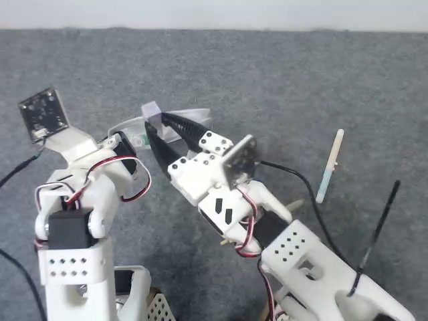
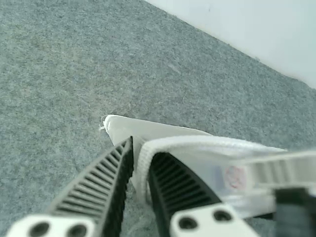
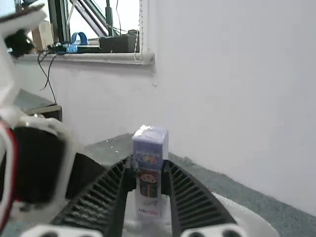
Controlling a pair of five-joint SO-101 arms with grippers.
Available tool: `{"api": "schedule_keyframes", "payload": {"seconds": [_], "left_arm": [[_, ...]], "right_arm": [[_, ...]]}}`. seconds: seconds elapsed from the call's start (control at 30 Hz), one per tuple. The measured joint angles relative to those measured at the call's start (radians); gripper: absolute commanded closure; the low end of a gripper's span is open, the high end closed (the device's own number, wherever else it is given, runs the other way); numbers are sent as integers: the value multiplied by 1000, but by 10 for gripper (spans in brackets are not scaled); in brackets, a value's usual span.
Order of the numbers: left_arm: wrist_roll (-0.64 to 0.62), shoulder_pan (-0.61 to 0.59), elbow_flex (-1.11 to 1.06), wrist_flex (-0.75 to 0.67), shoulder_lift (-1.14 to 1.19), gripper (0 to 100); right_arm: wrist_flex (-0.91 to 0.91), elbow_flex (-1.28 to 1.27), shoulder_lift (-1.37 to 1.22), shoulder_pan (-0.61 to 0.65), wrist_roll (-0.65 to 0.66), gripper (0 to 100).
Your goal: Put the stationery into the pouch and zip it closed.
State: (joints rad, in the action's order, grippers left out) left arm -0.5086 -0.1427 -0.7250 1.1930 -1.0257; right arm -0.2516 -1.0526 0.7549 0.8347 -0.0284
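Left jaws: closed on the rim of the pouch (image 2: pixel 168 134), pinching the white zip band. We judge they are holding the mouth up off the counter (image 1: pixel 281 80)

Right jaws: clamped on the eraser (image 3: pixel 149 168), which stands upright between them with its top proud of the tips. The pouch lies just below and beyond these tips

Step in hand, as we read it: drop the eraser into the pouch

- We cannot tell from these views whether the eraser is squarely over the opening or over the far rim, so check that first
- Tip the right jaws down so the eraser's lower end passes the zip band, and let go only then
- Left jaws should hold firm; if the band slips, the mouth will probably fold shut

Room to move:
- The two pairs of jaws are just beside each other over the pouch, so side moves are tight
- Open counter lies beyond the pouch up to the far wall, and back along the right arm (image 1: pixel 227 194)
- A pale pen (image 1: pixel 330 165) lies well apart from the pouch, beside the right arm and behind its jaws
- Withdraw the right jaws straight back and up to stay clear of the left jaws
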Motion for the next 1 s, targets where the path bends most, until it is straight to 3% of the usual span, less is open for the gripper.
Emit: {"api": "schedule_keyframes", "payload": {"seconds": [0.2, 0.3, 0.4, 0.8, 1.0], "left_arm": [[0, 2, -2, 0, 2, 991], [0, 2, -2, 0, 2, 991], [0, 2, -2, 0, 2, 991], [0, 2, -2, 0, 3, 991], [0, 2, -2, 0, 5, 991]], "right_arm": [[-52, -68, -3, 0, 161, 977], [-57, -69, -3, 0, 198, 905], [-57, -86, -2, 2, 204, 864], [-68, -103, 14, 2, 207, 894], [89, -123, 166, 0, 206, 896]]}}
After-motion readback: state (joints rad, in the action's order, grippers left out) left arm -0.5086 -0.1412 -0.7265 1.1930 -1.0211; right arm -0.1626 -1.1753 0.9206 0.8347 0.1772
